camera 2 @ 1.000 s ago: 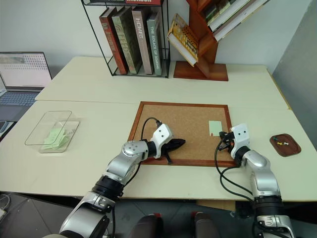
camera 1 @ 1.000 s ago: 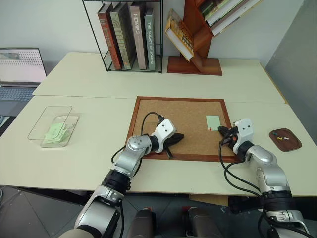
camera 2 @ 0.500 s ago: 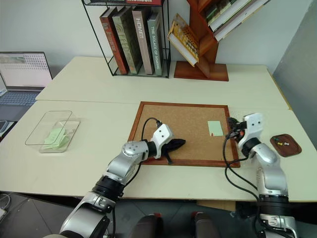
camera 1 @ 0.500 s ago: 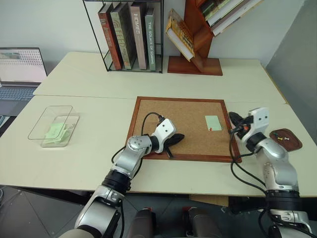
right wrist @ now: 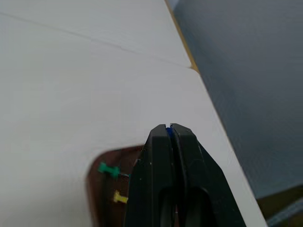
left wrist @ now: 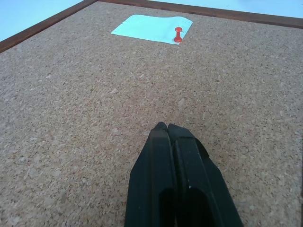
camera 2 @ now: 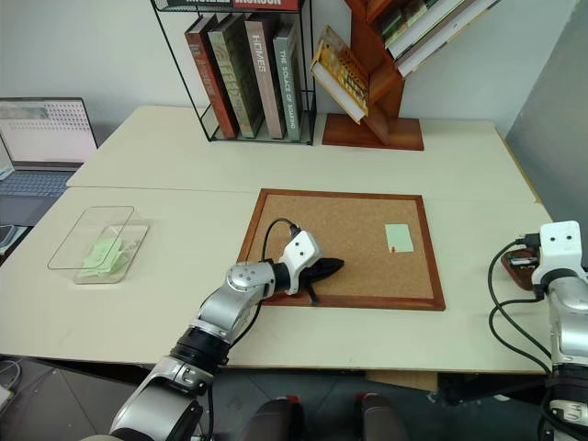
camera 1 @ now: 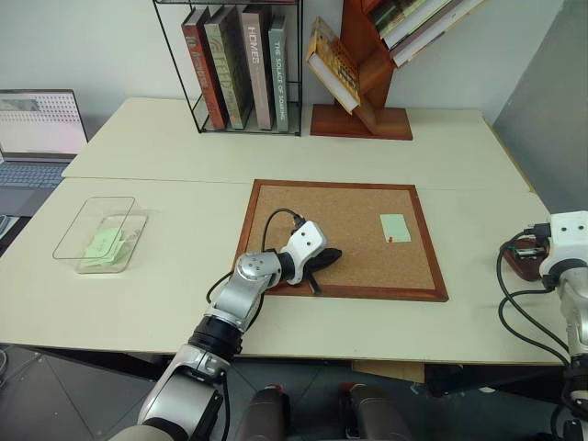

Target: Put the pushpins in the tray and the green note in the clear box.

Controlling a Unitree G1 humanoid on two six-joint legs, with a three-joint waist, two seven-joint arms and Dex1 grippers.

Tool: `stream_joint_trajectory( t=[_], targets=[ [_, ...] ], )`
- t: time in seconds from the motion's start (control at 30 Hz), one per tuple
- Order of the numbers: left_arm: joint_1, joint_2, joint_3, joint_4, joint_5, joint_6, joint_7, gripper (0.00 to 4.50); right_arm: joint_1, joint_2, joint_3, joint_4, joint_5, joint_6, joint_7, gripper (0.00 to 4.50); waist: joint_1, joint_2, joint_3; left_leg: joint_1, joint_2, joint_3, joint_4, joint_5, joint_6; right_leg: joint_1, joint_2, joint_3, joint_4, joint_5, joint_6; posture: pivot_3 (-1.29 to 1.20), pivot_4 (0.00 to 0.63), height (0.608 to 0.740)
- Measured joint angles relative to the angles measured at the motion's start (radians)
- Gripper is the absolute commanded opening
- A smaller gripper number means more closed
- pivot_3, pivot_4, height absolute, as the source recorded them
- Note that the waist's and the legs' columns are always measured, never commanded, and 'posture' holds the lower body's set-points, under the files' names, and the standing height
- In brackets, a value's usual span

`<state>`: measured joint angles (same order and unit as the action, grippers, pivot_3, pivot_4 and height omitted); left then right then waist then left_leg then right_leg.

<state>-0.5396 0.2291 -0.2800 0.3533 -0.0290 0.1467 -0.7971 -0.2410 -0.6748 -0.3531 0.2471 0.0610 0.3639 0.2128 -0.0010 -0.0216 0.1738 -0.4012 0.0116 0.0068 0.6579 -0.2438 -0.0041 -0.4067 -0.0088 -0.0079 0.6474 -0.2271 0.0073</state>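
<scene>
**Tray and pushpins.** The tray (right wrist: pixel 102 189) is lying at the far right edge of the desk (camera 1: pixel 184 147) in the eye views. It is holding a green pushpin (right wrist: pixel 108 169) and a yellow pushpin (right wrist: pixel 119 197).

**Right gripper.** The right gripper (right wrist: pixel 168 127) is hanging above the tray's far portion. Its fingers are pressing together on a thin sliver of blue at the tips. This is judged to be a blue pushpin (right wrist: pixel 168 129).

**Step in hand: dropping this pin into the tray.**
- Keep the tips over the brown surface, not the rim.
- Lower close before parting the fingers, because a pin this light is likely to bounce or roll out.
- Part the fingers only slightly.

**Green note.** The green note (camera 1: pixel 395 227) is lying at the right of the corkboard (camera 1: pixel 340 207), centre frame. A red pushpin (left wrist: pixel 177 34) is fixing its lower edge.

**Left gripper.** The left gripper (left wrist: pixel 166 126) is resting low over the cork at the board's lower left, fingers together and empty.

**Clear box.** The clear box (camera 1: pixel 99 234) is sitting at the left of the frame and is containing pale green slips.
</scene>
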Motion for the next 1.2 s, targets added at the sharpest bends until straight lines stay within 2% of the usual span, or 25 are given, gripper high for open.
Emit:
stream_joint_trajectory(
  t=[0.1, 0.23, 0.4, 0.47, 0.8, 1.03, 1.2],
  targets=[
    [0.000, -0.005, 0.000, 0.002, 0.001, -0.002, 0.000, 0.00, 0.014, -0.001, 0.003, 0.000, -0.001, 0.036, 0.005, 0.03, 0.000, 0.000, 0.000, 0.000, 0.000, 0.000, 0.000, 0.000, 0.000, 0.000, 0.000, 0.000, 0.000, 0.000, 0.000, 0.00, 0.150, 0.740],
    [0.000, -0.007, 0.000, 0.004, 0.002, -0.005, 0.000, 0.00, 0.026, -0.001, 0.019, 0.005, -0.002, 0.066, 0.007, 0.77, 0.000, 0.000, 0.000, 0.000, 0.000, 0.000, 0.000, 0.000, 0.000, 0.000, 0.000, 0.000, 0.000, 0.000, 0.000, 0.00, 0.150, 0.740],
    [0.000, -0.007, 0.000, 0.005, 0.003, -0.007, 0.000, 0.00, 0.026, -0.001, 0.020, 0.016, -0.002, 0.087, 0.007, 1.90, 0.000, 0.000, 0.000, 0.000, 0.000, 0.000, 0.000, 0.000, 0.000, 0.000, 0.000, -0.001, 0.000, 0.000, 0.000, 0.00, 0.150, 0.740],
    [0.000, -0.007, 0.000, 0.005, 0.003, -0.008, 0.000, 0.00, 0.026, -0.001, 0.021, 0.017, -0.002, 0.093, 0.007, 2.19, 0.000, 0.000, 0.000, 0.000, 0.000, 0.000, 0.000, 0.000, 0.000, 0.000, 0.000, -0.001, 0.000, 0.000, 0.000, 0.00, 0.150, 0.740],
    [-0.003, -0.008, 0.000, 0.017, 0.004, -0.021, 0.000, 0.00, 0.021, -0.004, -0.004, 0.018, 0.009, 0.106, 0.005, 4.36, 0.000, 0.000, 0.000, 0.000, 0.000, 0.000, 0.000, 0.000, 0.000, 0.000, 0.000, -0.001, 0.000, 0.000, 0.000, 0.00, 0.150, 0.740],
    [-0.010, -0.009, 0.000, 0.029, 0.004, -0.027, -0.001, 0.00, 0.021, -0.059, -0.048, -0.045, 0.040, 0.104, 0.045, 4.36, 0.000, 0.003, -0.001, 0.000, -0.001, 0.001, 0.000, 0.000, 0.000, 0.000, 0.000, -0.001, -0.001, 0.000, 0.001, 0.00, 0.150, 0.740],
    [-0.014, -0.007, 0.001, 0.042, 0.004, -0.036, -0.003, 0.00, 0.025, -0.045, -0.037, -0.226, 0.147, 0.066, 0.202, 4.36, -0.001, 0.003, 0.000, 0.000, 0.000, -0.001, 0.000, 0.000, 0.000, 0.001, 0.001, -0.002, -0.001, 0.001, 0.001, 0.00, 0.150, 0.740]
  ],
)
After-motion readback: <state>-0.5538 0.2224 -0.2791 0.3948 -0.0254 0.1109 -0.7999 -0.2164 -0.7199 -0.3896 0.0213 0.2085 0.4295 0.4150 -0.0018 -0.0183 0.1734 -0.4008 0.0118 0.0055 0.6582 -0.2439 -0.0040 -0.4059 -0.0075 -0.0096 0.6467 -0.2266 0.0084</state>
